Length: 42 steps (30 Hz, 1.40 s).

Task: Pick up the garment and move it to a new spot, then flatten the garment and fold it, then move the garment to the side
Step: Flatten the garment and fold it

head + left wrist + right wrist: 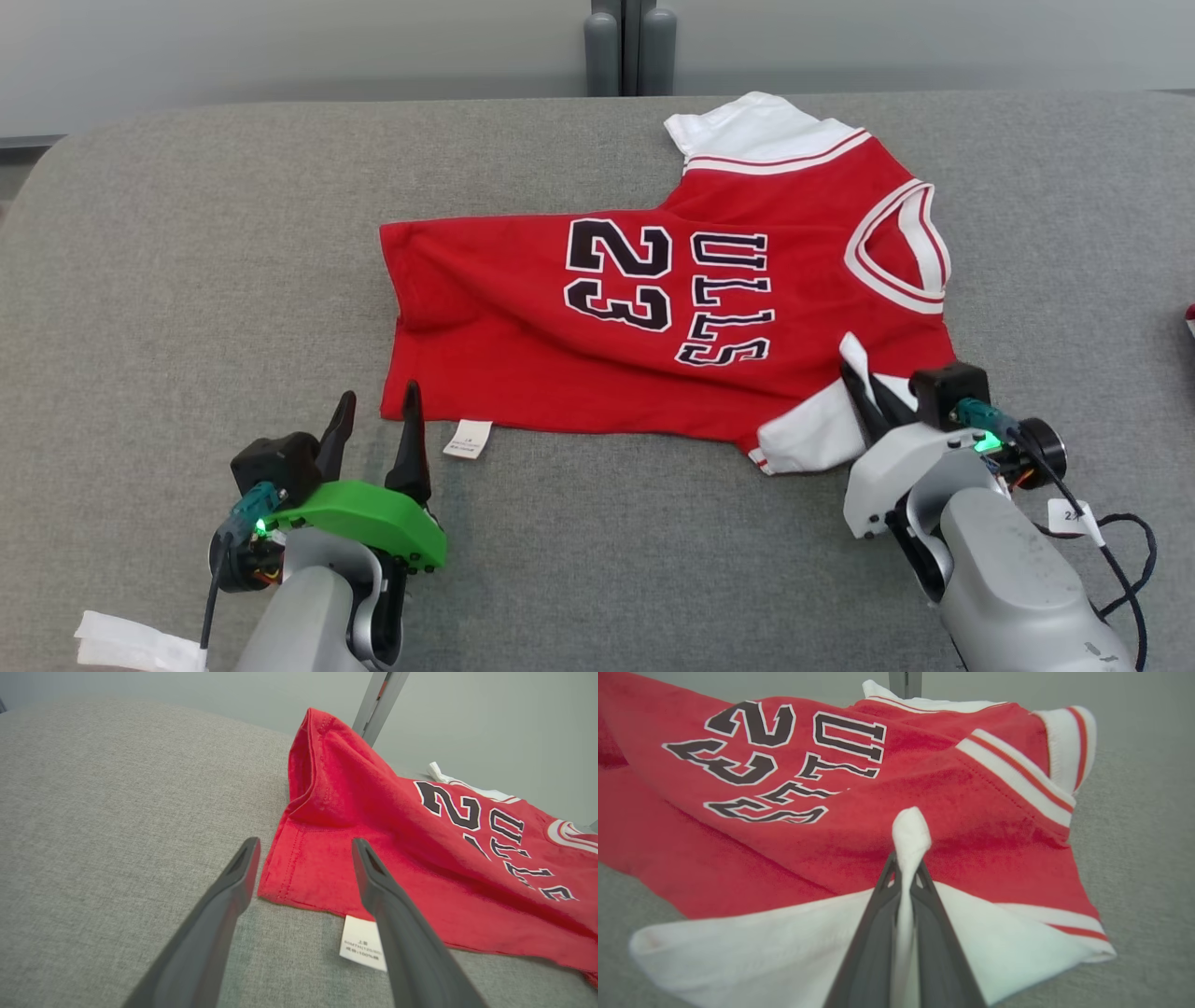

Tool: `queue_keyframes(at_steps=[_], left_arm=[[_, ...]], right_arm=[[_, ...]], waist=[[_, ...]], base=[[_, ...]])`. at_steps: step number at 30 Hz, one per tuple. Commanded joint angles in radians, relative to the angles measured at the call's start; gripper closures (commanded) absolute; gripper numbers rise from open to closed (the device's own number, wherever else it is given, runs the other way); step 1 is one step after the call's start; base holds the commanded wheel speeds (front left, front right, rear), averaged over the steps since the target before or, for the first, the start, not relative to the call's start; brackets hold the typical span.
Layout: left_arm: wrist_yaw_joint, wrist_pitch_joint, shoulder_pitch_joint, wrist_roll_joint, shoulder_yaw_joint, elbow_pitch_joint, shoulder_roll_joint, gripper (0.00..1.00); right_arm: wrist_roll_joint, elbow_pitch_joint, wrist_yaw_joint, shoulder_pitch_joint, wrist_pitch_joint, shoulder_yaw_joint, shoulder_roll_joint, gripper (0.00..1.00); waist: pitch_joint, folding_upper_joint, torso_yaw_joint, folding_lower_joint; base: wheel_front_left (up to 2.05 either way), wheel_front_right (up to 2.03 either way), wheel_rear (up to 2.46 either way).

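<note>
On the grey cushion (pixel 187 233) the jersey (pixel 523 308) is spread centrally, its five-o'clock sleeve (pixel 812 434) clamped in the right gripper (pixel 854 373); for flattening, the seven-o'clock hem (pixel 397 403) must likely be pinched next by the parted left gripper (pixel 379 392).

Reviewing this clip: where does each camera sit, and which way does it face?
Head view: on the head, looking forward and down at the red jersey on the grey surface; left gripper open lower left, right gripper shut on the white sleeve.
Left wrist view: along its spread fingers toward the jersey's hem corner and care label.
Right wrist view: along its closed fingers, pinching the sleeve.
Shared: all show the 23 print.
</note>
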State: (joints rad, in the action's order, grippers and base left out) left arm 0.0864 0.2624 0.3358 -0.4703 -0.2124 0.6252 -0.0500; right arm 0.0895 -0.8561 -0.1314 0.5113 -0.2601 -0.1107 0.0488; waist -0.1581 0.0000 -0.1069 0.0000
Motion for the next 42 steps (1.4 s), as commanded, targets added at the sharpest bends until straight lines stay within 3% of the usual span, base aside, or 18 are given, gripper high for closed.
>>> queue_keyframes(at_steps=[1,10,11,12,13,14,22,28,35,42], left_arm=[[-0.006,0.003,-0.017,-0.005,-0.002,-0.006,-0.003,0.0],[-0.017,0.003,-0.062,-0.01,-0.003,-0.026,-0.003,0.0],[-0.019,0.003,-0.068,-0.012,-0.001,-0.027,-0.003,0.0],[-0.02,0.003,-0.073,-0.012,0.0,-0.028,-0.002,0.0],[-0.023,0.003,-0.079,-0.013,0.001,-0.031,-0.003,0.0],[-0.025,0.003,-0.084,-0.015,0.001,-0.032,-0.003,0.0],[-0.033,0.003,-0.126,-0.005,0.014,-0.036,-0.003,0.0],[-0.051,0.003,-0.15,0.052,0.033,-0.061,-0.003,0.0],[-0.057,0.003,-0.178,0.202,0.056,-0.116,-0.003,0.0],[-0.054,0.003,-0.249,0.298,0.091,-0.164,-0.003,0.0]], right_arm=[[0.012,0.038,0.002,0.012,-0.006,0.012,0.004,1.0],[0.112,0.375,0.002,-0.159,-0.006,0.091,0.004,1.0],[0.112,0.413,0.002,-0.196,-0.006,0.103,0.004,0.93],[0.111,0.438,0.002,-0.228,-0.006,0.111,0.004,0.8],[0.118,0.462,0.002,-0.266,-0.006,0.119,0.004,0.52],[0.118,0.477,0.002,-0.295,-0.006,0.127,0.004,0.0],[0.078,0.475,0.002,-0.478,-0.006,0.204,0.004,0.0],[0.054,0.512,0.002,-0.441,-0.006,0.228,0.004,0.0],[0.05,0.581,0.002,-0.382,-0.006,0.203,0.004,0.0],[0.045,0.56,0.002,-0.419,-0.006,0.178,0.004,0.0]], waist=[[0.003,0.0,0.004,0.0],[0.037,0.0,0.058,0.0],[0.039,0.0,0.067,0.0],[0.04,0.0,0.074,0.0],[0.041,0.0,0.081,0.0],[0.042,0.0,0.087,0.0],[0.064,0.0,0.119,0.0],[0.078,0.0,0.122,0.0],[0.092,0.0,0.115,0.0],[0.13,0.0,0.122,0.0]], base=[[0.0,0.0,0.0],[0.0,0.0,0.0],[0.0,0.0,0.0],[0.0,0.0,0.0],[0.0,0.0,0.0],[0.0,0.0,0.0],[0.0,0.0,0.0],[0.0,0.0,0.0],[0.0,0.0,0.0],[0.0,0.0,0.0]])
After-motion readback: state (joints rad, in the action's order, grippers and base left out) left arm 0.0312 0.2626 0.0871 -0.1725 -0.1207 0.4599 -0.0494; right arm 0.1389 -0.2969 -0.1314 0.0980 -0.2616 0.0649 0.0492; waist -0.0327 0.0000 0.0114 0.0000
